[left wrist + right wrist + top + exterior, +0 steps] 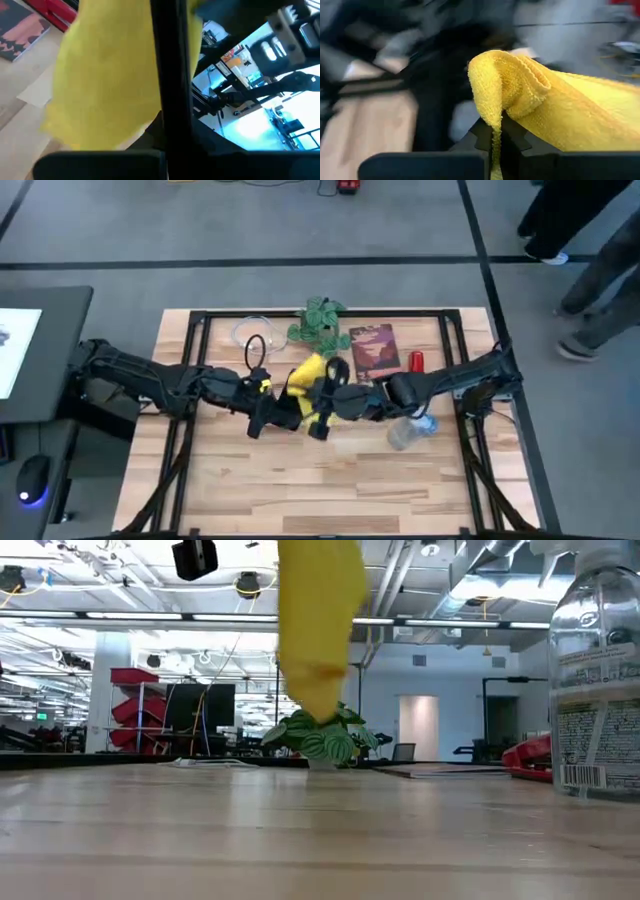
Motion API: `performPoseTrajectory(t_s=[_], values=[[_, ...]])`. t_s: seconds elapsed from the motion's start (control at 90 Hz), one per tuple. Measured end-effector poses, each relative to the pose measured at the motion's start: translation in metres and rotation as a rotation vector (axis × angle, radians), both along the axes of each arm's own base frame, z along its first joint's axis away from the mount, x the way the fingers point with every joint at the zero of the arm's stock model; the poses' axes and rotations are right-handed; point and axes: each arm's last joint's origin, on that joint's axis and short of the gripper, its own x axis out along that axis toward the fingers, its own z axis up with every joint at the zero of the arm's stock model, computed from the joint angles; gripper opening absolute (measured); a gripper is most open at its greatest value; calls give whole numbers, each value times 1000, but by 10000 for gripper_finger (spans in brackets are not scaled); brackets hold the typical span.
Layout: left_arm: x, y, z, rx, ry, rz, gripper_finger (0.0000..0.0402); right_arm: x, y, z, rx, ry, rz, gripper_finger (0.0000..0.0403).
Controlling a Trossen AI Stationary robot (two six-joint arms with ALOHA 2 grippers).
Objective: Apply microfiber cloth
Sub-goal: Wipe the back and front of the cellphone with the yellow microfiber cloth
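Right end effector pinches the microfiber cloth up over the middle of the desk.

Left end effector is pressed onto a thin black phone, standing it beside the hanging cloth, likely so the cloth can rub it.

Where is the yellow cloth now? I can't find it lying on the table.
The microfiber cloth hangs above mid-table, pinched in the right gripper, beside the left gripper.
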Motion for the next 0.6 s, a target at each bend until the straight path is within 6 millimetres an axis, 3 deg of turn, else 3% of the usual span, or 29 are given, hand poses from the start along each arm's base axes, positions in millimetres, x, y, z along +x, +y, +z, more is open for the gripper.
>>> performPoseTrajectory(t_s=[0.156, 0.278, 0.433, 0.6], values=[[0, 0, -1, -2, 12, -5, 7, -1, 1, -3, 30, -1, -39, 0], [0, -1, -2, 8, 12, -31, 7, 2, 5, -3, 61, 18, 134, 0], [0, -1, 0, 20, -7, -30, 7, 9, 9, -20, 108, 28, 334, 0], [0, 0, 1, 23, -23, -5, 7, 10, 3, -19, 66, 4, 264, 0]])
